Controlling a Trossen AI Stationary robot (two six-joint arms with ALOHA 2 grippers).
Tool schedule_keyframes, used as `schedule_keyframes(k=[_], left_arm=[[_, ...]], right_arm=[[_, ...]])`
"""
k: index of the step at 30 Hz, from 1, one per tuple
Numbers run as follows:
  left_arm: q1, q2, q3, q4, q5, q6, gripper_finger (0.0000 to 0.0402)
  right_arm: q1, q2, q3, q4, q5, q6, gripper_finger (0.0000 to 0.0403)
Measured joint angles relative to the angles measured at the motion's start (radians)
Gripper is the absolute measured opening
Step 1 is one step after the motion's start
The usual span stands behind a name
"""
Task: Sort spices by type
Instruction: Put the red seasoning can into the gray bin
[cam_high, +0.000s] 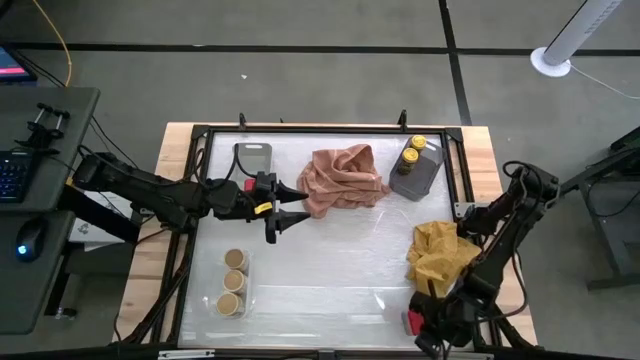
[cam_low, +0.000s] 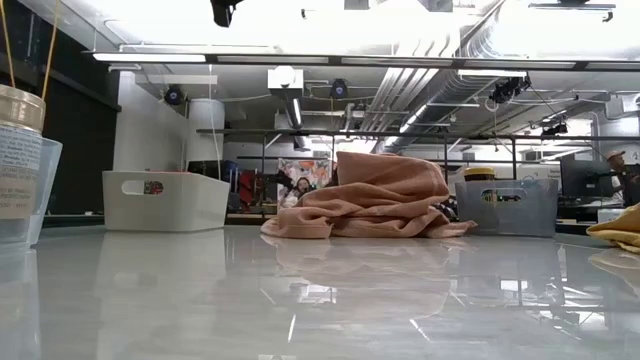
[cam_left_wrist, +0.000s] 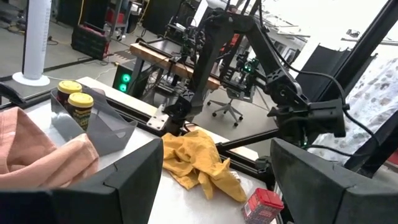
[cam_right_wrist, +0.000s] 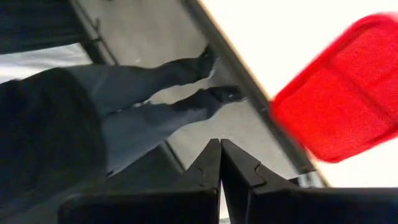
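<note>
Currently the left gripper (cam_high: 290, 212) is hovering with fingers spread beside the pink cloth (cam_high: 342, 178); the right gripper (cam_high: 425, 330), fingers pressed together, is moving beside a red box (cam_high: 413, 322). Tan-lidded jars (cam_high: 234, 279) are grouping in the clear tray (cam_high: 247, 293), yellow-lidded jars (cam_high: 413, 149) in the grey tray (cam_high: 424, 176), keeping types apart

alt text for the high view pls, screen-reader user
Left gripper hovers open beside a crumpled pink cloth; right gripper moves at the table's near right corner by a red box and a yellow cloth.
</note>
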Motion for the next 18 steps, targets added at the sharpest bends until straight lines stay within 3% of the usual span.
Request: schedule_keyframes(k=[5, 13, 18], left_arm=[[0.006, 0.000, 0.000, 0.000, 0.000, 0.008, 0.0280], [0.032, 0.000, 0.000, 0.000, 0.001, 0.017, 0.0280], [0.040, 0.000, 0.000, 0.000, 0.000, 0.017, 0.0280]], right_arm=[[-0.018, -0.002, 0.028, -0.124, -0.005, -0.018, 0.0000], [-0.018, -0.004, 0.201, -0.386, 0.012, -0.149, 0.0000], [-0.018, -0.003, 0.219, -0.455, 0.012, -0.165, 0.0000]])
